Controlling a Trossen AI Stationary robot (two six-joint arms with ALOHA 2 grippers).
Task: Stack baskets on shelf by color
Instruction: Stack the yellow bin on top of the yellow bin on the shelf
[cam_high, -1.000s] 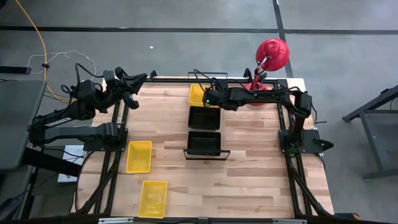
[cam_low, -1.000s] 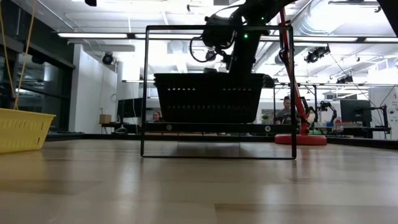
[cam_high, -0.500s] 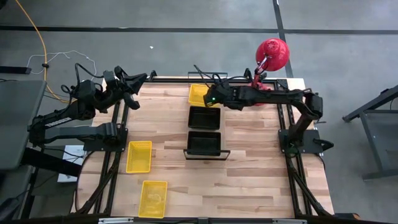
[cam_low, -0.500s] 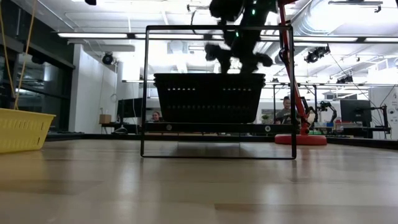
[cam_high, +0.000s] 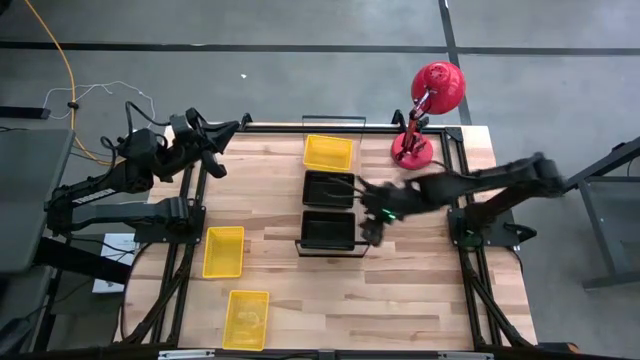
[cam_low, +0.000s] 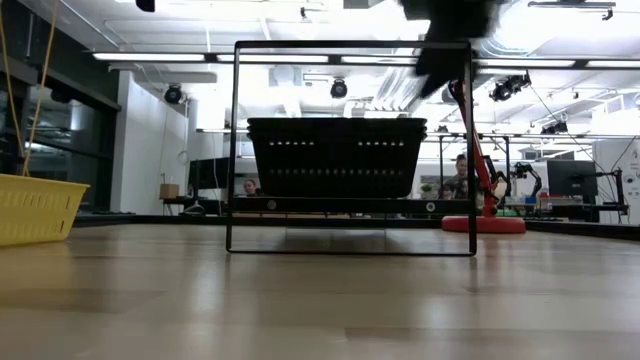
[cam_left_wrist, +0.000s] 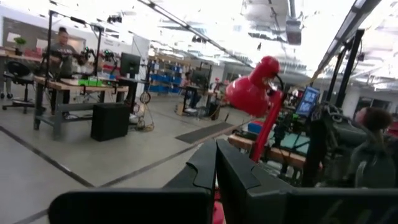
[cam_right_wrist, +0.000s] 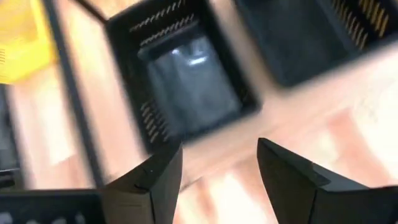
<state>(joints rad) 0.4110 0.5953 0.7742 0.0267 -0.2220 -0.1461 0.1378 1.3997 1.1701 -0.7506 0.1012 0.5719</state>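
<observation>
You have a red desk lamp (cam_high: 428, 105) standing at the far right corner of the planked wooden tabletop (cam_high: 400, 290). Off the table's far left, a yellow cable (cam_high: 52, 62) and a thin white wire (cam_high: 110, 92) lie on the grey floor (cam_high: 300, 70). Beyond the table, a person (cam_left_wrist: 61, 43) stands at a workbench (cam_left_wrist: 59, 84).
</observation>
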